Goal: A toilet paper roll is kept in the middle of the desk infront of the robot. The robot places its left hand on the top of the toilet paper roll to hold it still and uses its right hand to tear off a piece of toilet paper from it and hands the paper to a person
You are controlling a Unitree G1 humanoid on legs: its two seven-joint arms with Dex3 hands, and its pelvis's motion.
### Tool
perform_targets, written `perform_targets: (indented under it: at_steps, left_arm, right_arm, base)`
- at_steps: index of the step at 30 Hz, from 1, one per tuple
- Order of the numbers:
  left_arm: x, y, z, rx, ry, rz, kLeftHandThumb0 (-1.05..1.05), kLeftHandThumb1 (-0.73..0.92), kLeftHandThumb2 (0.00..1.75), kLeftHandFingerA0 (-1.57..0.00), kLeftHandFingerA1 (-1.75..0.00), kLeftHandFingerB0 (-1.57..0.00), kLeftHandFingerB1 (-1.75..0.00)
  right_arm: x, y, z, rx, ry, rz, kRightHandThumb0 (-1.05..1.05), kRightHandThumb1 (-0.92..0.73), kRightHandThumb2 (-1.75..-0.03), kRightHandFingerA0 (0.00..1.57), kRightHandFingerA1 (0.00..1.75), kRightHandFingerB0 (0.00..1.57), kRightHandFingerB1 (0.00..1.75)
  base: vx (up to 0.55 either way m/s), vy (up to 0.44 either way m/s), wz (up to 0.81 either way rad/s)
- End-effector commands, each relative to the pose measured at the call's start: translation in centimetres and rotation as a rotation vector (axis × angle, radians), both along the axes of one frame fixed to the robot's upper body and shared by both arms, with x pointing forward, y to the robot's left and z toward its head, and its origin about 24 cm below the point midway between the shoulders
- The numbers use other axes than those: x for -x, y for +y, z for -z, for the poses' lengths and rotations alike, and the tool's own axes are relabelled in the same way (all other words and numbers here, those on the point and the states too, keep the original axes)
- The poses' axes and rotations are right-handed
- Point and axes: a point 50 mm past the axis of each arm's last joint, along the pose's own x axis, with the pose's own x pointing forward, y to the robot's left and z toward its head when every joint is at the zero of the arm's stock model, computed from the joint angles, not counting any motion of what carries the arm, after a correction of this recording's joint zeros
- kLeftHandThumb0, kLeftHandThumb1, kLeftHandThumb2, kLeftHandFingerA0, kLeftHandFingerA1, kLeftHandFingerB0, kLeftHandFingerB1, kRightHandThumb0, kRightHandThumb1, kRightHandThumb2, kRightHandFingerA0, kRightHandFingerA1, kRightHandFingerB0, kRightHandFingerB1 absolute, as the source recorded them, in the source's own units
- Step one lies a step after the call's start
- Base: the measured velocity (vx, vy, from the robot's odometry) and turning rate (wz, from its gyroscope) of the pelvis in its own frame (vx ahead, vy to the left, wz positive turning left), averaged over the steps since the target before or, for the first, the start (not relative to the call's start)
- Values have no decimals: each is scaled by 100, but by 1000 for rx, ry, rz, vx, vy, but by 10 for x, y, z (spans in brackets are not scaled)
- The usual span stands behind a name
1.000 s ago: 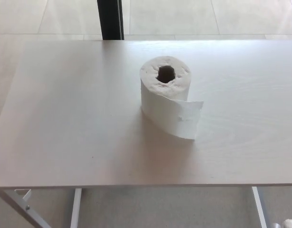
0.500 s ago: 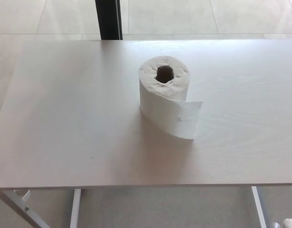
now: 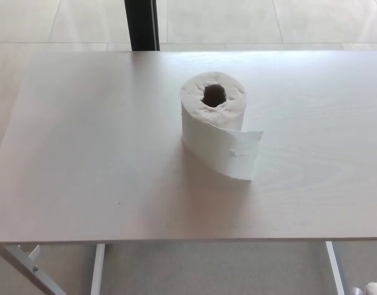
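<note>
Zero hands in frame for you: neither left nor right shows, so nothing to tell about their fingers. The toilet paper roll point(image 3: 213, 114) stands upright on the desk point(image 3: 84, 153), just right of frame centre, upper middle, core hole facing up. A loose tail of paper point(image 3: 240, 153) hangs off its lower right side, free edge down on the desk surface. Versus half a second ago, the whole picture has shifted a touch to the right, black post point(image 3: 142, 24) at top left included, so that's camera motion; the roll sits where it was and the tail keeps the same shape. Desk legs point(image 3: 97, 270) show along the bottom edge, tiled floor point(image 3: 237, 21) across the top.
</note>
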Motion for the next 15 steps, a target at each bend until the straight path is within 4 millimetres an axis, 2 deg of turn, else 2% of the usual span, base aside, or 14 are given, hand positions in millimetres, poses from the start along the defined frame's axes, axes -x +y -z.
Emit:
perform_targets:
  at_steps: [1, 3, 4, 5, 6, 7, 8, 9, 10, 11, 12, 13, 14, 15]
  left_arm:
    - [-100, -3, -170, -378, -373, 150, -97, 63, 96, -67, -93, -50, -76]
    - [-108, -10, -182, -411, -389, 170, -97, 63, 96, -67, -93, -50, -76]
    - [-120, -17, -199, -474, -391, 267, -93, 86, 66, -60, -92, -46, -75]
    - [-140, -34, -228, -560, -380, 333, -103, 85, 68, -139, -99, -55, -71]
    - [-152, -51, -247, -619, -393, 415, -101, 88, 67, -150, -98, -52, -66]
    - [-164, -70, -268, -624, -401, 511, -96, 67, 117, -69, -104, -30, -63]
    - [-168, -78, -277, -573, -393, 593, -96, 67, 117, -69, -104, -30, -63]
    - [-179, -103, -298, -644, -392, 683, -93, 90, 68, -43, -54, -32, -41]
    - [-185, -118, -308, -670, -402, 712, -91, 90, 69, -65, -133, -31, -40]
    - [-189, -129, -314, -709, -410, 734, -84, 92, 69, -64, -95, -28, -40]
    - [-191, -133, -317, -725, -411, 740, -84, 92, 69, -64, -95, -28, -40]
    - [-195, -142, -321, -770, -389, 757, -82, 91, 73, -73, -153, -20, -38]
    - [-203, -151, -324, -811, -384, 777, -75, 92, 74, -86, -160, -15, -36]
    - [-218, -167, -327, -863, -399, 808, -75, 72, 115, -82, -114, -1, -42]
  right_arm:
    - [-66, 22, -84, -32, -592, -131, -82, -54, -57, 77, 57, 35, 35]
    - [-72, 28, -91, -15, -612, -173, -82, -54, -57, 77, 57, 35, 35]
    - [-82, 36, -98, -13, -622, -194, -97, -48, -86, 105, 97, 34, 44]
    - [-102, 55, -114, -15, -673, -259, -91, -42, -86, 64, 54, 40, 48]
    - [-113, 69, -124, 0, -688, -352, -99, -49, -89, 63, 50, 35, 46]
    - [-125, 85, -134, 47, -687, -405, -85, -49, -90, 62, 53, 42, 53]
    - [-130, 92, -139, 65, -692, -442, -85, -49, -90, 62, 53, 42, 53]
    - [-147, 115, -150, 109, -706, -558, -87, -66, -61, 49, 40, 39, 34]
    - [-157, 128, -154, 99, -718, -619, -87, -66, -61, 43, 44, 31, 30]
    - [-163, 138, -156, 155, -698, -649, -88, -71, -62, 47, 43, 31, 30]
    - [-165, 142, -156, 180, -690, -658, -88, -71, -62, 47, 43, 31, 30]
    - [-170, 149, -156, 190, -680, -697, -85, -73, -63, 45, 45, 27, 29]
    - [-177, 162, -156, 188, -667, -733, -83, -70, -62, 47, 46, 29, 30]
    - [-186, 180, -156, 152, -654, -776, -79, -67, -61, 64, 59, 28, 30]
  base:
    - [0, 0, 0]
    - [0, 0, 0]
    - [0, 0, 0]
    - [0, 0, 0]
    - [0, 0, 0]
    - [0, 0, 0]
    - [0, 0, 0]
    - [0, 0, 0]
    - [0, 0, 0]
    - [0, 0, 0]
    - [0, 0, 0]
    - [0, 0, 0]
    - [0, 0, 0]
    - [0, 0, 0]
